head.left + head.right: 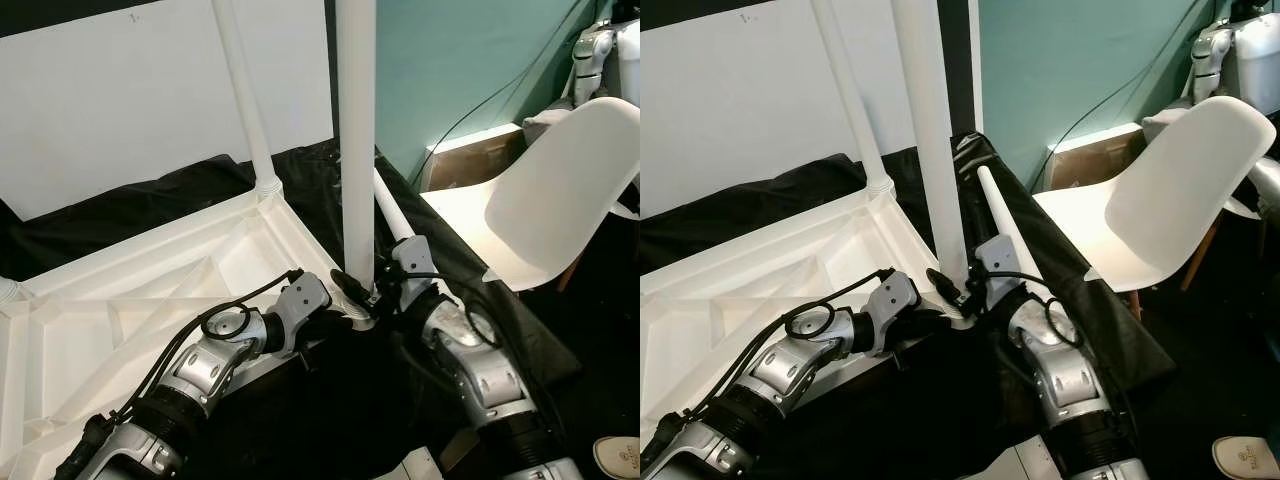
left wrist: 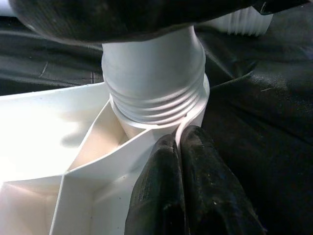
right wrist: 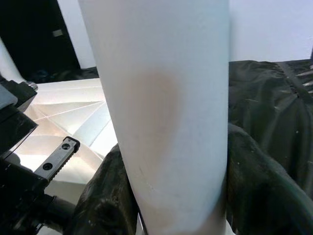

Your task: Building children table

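Note:
The white tabletop (image 1: 120, 300) lies upside down on a black cloth (image 1: 330, 410). One white leg (image 1: 245, 100) stands in its far corner. A second white leg (image 1: 356, 150) stands upright in the near corner socket, its threaded end (image 2: 154, 83) partly in the socket. My right gripper (image 1: 378, 292) is shut on this leg low down, with its fingers (image 3: 254, 186) on either side of it. My left gripper (image 2: 179, 142) pinches the tabletop's rim at that same corner, just below the thread. A third leg (image 1: 1002, 215) lies loose on the cloth behind my right arm.
A white chair (image 1: 560, 190) stands to the right, close to my right arm. Behind it are a brown box (image 1: 470, 155) against the teal wall and another robot (image 1: 595, 50). A white panel (image 1: 120, 100) leans behind the tabletop. A slipper (image 1: 620, 458) lies at the lower right.

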`<state>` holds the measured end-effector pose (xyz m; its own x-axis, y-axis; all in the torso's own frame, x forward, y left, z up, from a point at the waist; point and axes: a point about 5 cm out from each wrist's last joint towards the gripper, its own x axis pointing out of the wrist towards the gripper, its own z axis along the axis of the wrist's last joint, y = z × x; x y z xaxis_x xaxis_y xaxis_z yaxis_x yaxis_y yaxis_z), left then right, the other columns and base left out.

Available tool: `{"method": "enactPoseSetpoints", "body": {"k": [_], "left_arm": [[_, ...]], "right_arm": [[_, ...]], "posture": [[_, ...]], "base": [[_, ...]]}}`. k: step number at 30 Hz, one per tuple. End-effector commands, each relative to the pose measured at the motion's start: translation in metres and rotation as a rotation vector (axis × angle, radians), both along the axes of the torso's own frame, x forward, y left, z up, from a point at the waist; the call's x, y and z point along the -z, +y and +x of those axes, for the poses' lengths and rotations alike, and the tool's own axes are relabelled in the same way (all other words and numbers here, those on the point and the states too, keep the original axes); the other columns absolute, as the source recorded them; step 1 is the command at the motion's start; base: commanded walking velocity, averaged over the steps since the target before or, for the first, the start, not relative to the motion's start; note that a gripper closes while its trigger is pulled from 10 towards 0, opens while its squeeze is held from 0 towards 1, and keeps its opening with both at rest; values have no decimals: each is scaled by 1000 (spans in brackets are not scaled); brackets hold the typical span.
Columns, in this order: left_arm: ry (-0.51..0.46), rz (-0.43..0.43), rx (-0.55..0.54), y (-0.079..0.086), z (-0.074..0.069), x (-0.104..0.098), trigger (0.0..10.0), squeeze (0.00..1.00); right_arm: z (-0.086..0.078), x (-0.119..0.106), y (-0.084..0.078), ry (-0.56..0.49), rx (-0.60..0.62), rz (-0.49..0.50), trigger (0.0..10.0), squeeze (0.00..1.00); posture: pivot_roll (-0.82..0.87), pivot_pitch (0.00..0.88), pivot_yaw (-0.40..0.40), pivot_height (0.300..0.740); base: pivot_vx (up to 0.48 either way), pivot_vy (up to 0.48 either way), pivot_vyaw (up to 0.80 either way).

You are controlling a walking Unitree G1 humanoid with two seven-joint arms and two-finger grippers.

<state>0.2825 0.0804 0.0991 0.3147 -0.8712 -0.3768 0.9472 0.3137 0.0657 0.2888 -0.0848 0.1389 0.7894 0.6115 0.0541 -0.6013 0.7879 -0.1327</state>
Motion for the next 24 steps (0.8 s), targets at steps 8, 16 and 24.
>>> {"method": "enactPoseSetpoints", "body": {"k": [8, 16, 24], "left_arm": [[144, 41, 169, -7, -24, 24, 10000, 0], [147, 27, 159, -9, -26, 24, 10000, 0], [151, 9, 117, -9, -30, 27, 10000, 0]], "right_arm": [[2, 8, -10, 52, 139, 38, 10000, 0], [1, 10, -8, 74, -21, -19, 10000, 1000], [23, -7, -27, 63, -16, 21, 10000, 0]], "posture": [[-82, 0, 86, 740], [-63, 0, 67, 740], [-32, 0, 26, 740]], "base": [[0, 0, 0], [0, 0, 0], [0, 0, 0]]}}
